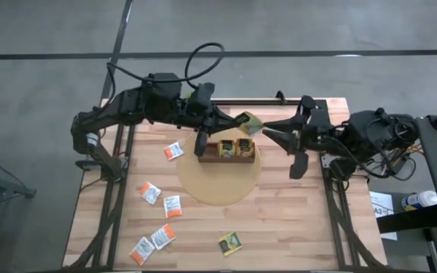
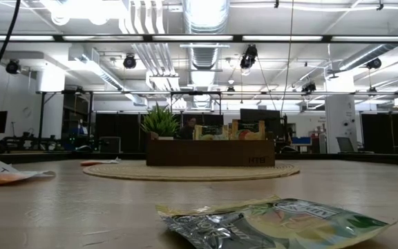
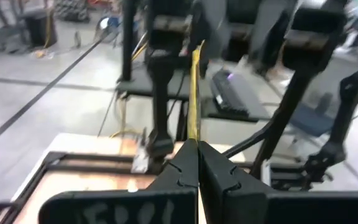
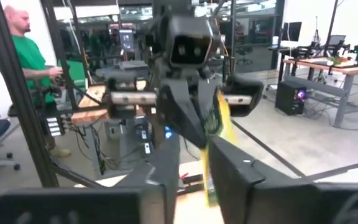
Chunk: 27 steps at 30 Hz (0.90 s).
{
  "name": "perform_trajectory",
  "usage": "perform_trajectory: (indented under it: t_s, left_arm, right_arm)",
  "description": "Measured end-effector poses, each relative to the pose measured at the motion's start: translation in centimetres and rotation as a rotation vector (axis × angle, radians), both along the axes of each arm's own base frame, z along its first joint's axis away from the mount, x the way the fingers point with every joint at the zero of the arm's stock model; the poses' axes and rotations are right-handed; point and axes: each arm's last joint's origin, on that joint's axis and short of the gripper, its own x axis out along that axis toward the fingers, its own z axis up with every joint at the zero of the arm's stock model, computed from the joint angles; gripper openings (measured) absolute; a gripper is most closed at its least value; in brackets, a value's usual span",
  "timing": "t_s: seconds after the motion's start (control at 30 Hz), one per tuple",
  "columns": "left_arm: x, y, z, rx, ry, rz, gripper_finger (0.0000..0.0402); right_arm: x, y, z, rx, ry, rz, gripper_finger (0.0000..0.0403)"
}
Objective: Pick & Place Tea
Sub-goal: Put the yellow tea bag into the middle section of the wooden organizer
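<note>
The green-and-yellow sachet (image 1: 249, 123) hangs above the tray (image 1: 232, 149), at its 1 o'clock; the left pincer (image 1: 236, 119) is closed on it; the right pincer (image 1: 266, 128) stands slightly open and should clear fully before lowering.

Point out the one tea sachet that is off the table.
The green-and-yellow sachet held in the air between both tools, above the tray; every other loose sachet lies flat on the table.

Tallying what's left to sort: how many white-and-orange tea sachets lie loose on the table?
5: one left of the tray, two mid-left, two near the front-left edge. Arms may hide others.
</note>
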Motion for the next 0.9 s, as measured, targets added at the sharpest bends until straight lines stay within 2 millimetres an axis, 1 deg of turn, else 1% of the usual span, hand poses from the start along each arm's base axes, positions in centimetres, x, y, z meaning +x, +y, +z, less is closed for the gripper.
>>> perform_trajectory:
  t_s: [0.17, 0.27, 0.37, 0.5, 0.6, 0.73, 0.9]
  left_arm:
    - [-0.2, 0.3, -0.7, 0.008, 0.079, 0.018, 0.0]
    - [-0.3, 0.5, -1.3, 0.015, 0.135, 0.024, 0.0]
    - [-0.3, 1.0, -2.0, 0.037, 0.204, 0.054, 0.0]
    - [0.6, 1.7, -3.5, 0.062, 0.306, 0.07, 0.0]
    - [1.9, 2.3, -5.0, 0.085, 0.381, 0.075, 0.0]
    - [3.7, 3.3, -7.3, 0.113, 0.497, 0.079, 0.0]
    - [5.7, 4.3, -10.1, 0.135, 0.625, 0.078, 0.0]
  right_arm:
    - [-1.1, -0.4, 0.6, 0.036, -0.03, 0.003, 0.0138]
    - [-2.2, -0.6, 1.0, 0.062, -0.049, 0.015, 0.0157]
    - [-3.5, -0.8, 1.4, 0.082, -0.062, 0.034, 0.0168]
    - [-5.2, -1.1, 1.7, 0.12, -0.067, 0.065, 0.0172]
    - [-6.0, -1.2, 1.8, 0.145, -0.07, 0.078, 0.017]
    - [-6.2, -1.1, 1.6, 0.146, -0.05, 0.09, 0.0162]
    - [-5.9, -0.9, 1.2, 0.13, -0.017, 0.087, 0.0152]
